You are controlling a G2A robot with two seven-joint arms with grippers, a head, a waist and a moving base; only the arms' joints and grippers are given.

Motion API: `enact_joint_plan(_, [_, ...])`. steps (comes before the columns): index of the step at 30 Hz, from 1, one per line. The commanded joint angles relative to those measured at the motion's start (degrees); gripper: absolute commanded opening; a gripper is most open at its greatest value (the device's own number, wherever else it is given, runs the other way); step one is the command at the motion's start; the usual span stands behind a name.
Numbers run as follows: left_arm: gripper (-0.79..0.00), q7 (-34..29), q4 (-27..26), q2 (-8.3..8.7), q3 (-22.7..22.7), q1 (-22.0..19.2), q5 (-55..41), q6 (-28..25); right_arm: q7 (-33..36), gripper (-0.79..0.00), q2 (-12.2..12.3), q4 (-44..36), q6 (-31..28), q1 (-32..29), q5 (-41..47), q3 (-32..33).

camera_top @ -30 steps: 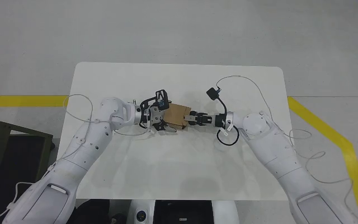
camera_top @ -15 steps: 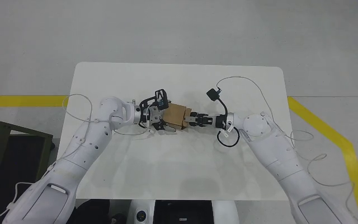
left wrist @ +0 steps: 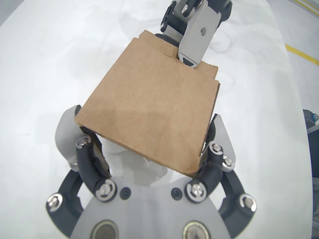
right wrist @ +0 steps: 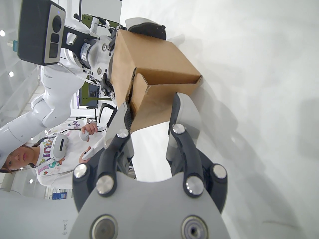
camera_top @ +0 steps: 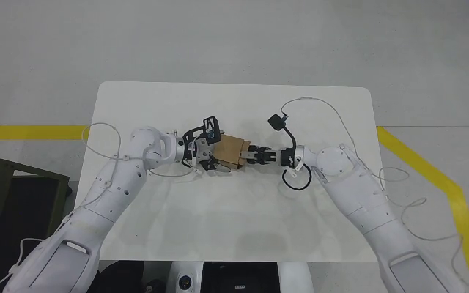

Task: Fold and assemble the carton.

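1. Left pincer point(left wrist: 145, 128): open around the carton's near end, with one finger point(left wrist: 66, 130) against each side wall.
2. Carton point(left wrist: 152, 100): brown cardboard, plain, folded into a box. It is held lengthwise between the two pincers and sits at an angle in the left pincer. Its top face is flat. At the far end a flap is folded in, with a slit showing at one corner. Whether the carton touches the surface below cannot be told.
3. Right pincer point(left wrist: 188, 60): facing the left pincer at the carton's far end, closed on the end flap, with one finger lying over the top edge.
4. Worktop point(left wrist: 49, 50): white, under both pincers and spreading beyond them.
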Motion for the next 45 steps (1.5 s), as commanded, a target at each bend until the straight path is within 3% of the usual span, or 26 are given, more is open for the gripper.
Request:
enact_joint_plan(1, [0.000, -0.14, -0.06, 0.01, 0.00, 0.00, 0.04, -0.08, -0.04, -0.505, -0.08, -0.20, -0.27, 0.13, 0.06, -0.12])
enact_joint_plan(17, [0.000, -0.88, -0.28, -0.12, 0.33, -0.09, -0.24, -0.14, 1.11, -0.468, -0.80, -0.58, -2.67, 1.33, 0.04, -1.56])
enact_joint_plan(29, [0.000, -1.55, 0.17, -0.14, 0.39, -0.17, -0.64, -0.38, 2.39, -0.431, 0.45, -3.42, -3.81, -1.79, 0.41, 1.51])
enact_joint_plan(36, [0.000, -1.74, 0.44, -0.10, 0.31, -0.13, -0.64, -0.34, 3.72, -0.554, 1.49, -6.23, -3.35, -4.34, 0.78, 3.90])
enact_joint_plan(41, [0.000, -1.84, 0.29, -0.08, 0.33, -0.01, -0.77, -0.40, 3.72, -0.782, 1.98, -7.25, -2.83, -5.71, 0.19, 4.90])
enact_joint_plan(45, [0.000, -1.84, 0.20, -0.05, 0.25, 0.04, -0.67, -0.26, 3.76, -0.785, 1.85, -7.17, -2.22, -5.80, -0.07, 4.04])
